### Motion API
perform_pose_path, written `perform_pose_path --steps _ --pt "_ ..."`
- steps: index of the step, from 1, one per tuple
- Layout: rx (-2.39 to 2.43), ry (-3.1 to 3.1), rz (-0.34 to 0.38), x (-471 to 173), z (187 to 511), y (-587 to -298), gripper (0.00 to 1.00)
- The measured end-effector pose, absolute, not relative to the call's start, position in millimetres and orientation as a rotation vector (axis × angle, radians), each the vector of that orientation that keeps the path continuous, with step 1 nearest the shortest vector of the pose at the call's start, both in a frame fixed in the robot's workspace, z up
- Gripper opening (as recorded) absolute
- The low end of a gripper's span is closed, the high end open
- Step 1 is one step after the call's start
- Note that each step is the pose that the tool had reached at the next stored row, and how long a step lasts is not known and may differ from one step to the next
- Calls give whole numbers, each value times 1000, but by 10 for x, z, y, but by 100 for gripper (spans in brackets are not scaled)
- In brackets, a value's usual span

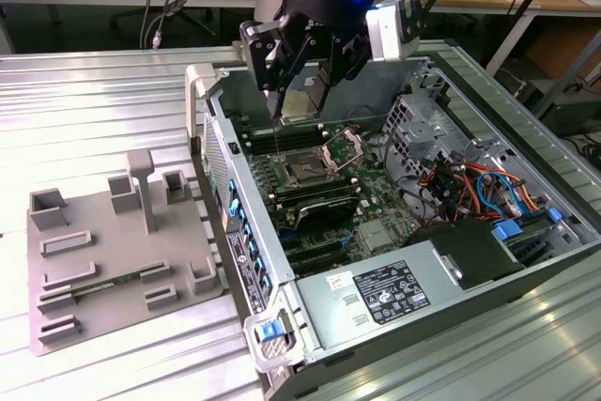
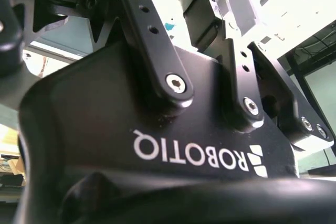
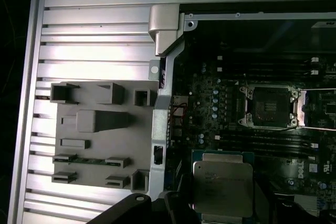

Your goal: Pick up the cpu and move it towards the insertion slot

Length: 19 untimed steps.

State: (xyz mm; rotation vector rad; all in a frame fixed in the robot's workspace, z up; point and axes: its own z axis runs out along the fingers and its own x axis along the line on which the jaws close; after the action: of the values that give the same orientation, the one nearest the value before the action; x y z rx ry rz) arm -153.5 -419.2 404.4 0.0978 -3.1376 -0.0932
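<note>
In the exterior view my gripper (image 1: pixel 301 110) hangs inside the open computer case, shut on the cpu (image 1: pixel 304 93), which it holds flat between its black fingers. The insertion slot (image 1: pixel 306 172) lies on the green board a little below and in front of the cpu, its metal bracket (image 1: pixel 342 149) swung open to the exterior view's right. In the first wrist view the cpu (image 3: pixel 223 184) shows its pale silvery top, hanging over the board. It is apart from the dark square insertion slot (image 3: pixel 270 106), which has a shiny frame.
A grey tray (image 1: pixel 89 274) with raised plastic frames lies on the ribbed metal table at the exterior view's left, outside the case wall (image 1: pixel 230 199). Inside the case are memory slots (image 1: pixel 319 199), a power supply (image 1: pixel 385 293), a drive cage (image 1: pixel 423 124) and loose cables (image 1: pixel 479 185).
</note>
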Motion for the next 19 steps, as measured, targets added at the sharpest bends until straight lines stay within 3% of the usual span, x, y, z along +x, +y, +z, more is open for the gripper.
perform_pose_path --steps 19 --pt "98 -3138 -93 -1371 4044 -4192 55"
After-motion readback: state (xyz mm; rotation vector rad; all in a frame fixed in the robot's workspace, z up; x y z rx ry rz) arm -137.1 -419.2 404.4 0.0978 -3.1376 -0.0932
